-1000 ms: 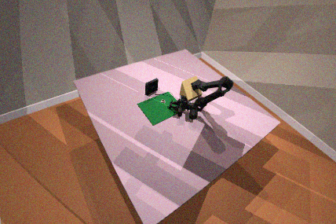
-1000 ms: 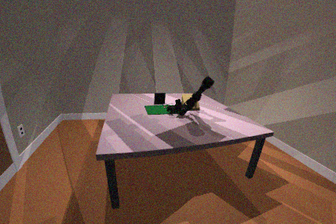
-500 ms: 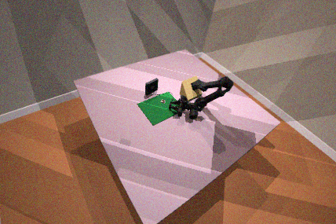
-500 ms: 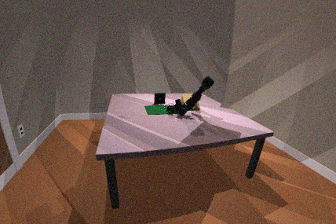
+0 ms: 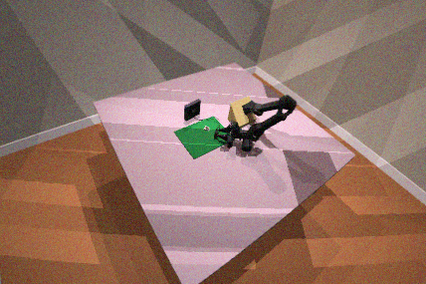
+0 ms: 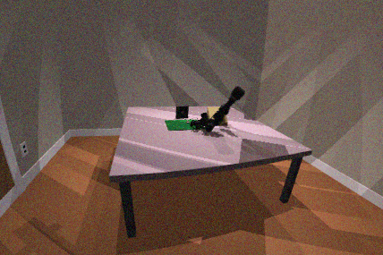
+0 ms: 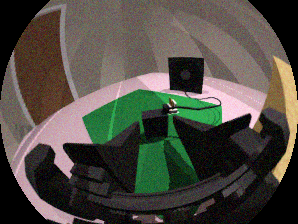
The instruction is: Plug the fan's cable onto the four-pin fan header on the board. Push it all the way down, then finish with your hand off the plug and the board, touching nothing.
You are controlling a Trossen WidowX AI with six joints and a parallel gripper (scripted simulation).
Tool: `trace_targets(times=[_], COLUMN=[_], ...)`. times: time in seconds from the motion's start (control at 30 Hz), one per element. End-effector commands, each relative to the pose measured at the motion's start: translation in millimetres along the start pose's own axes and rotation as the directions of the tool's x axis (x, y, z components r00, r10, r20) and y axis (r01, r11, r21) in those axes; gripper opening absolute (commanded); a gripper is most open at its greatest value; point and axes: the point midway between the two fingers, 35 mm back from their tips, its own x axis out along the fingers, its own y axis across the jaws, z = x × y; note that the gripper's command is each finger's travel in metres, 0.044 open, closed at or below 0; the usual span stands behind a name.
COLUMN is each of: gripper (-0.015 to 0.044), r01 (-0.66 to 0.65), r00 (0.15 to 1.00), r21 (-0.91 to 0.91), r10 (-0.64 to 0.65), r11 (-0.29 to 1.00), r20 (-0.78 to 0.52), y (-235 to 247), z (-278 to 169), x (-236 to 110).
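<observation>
Hand [image 7: 160, 137]: fingers standing apart, flanking the dark plug [image 7: 157, 123], gripping nothing.
Plug: sitting on the green board [image 7: 116, 121], near its far edge.
Fan [image 7: 185, 74]: standing behind the board on the desk [image 5: 209, 182].

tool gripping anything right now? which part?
Nothing held. The tool is open, its fingers standing clear on both sides of the small black plug on the flat green board.

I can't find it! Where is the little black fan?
The fan stands upright on the table, just past the far edge of the green board, up and left of it in the top view.
</observation>
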Motion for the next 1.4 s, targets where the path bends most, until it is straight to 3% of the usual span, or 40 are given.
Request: trace_targets(times=[0.0, 1.03, 1.37], gripper=[0.0205, 0.0205, 0.0205], r01=[-0.004, -0.005, 0.163], r00=[1.0, 1.0, 0.981], r21=[0.008, 0.006, -0.125], r10=[0.004, 0.005, -0.174], r11=[1.0, 1.0, 0.979], r20=[0.001, 0.003, -0.081], y=[4, -1, -16], z=[2, 40, 38], x=[-9, -89, -75])
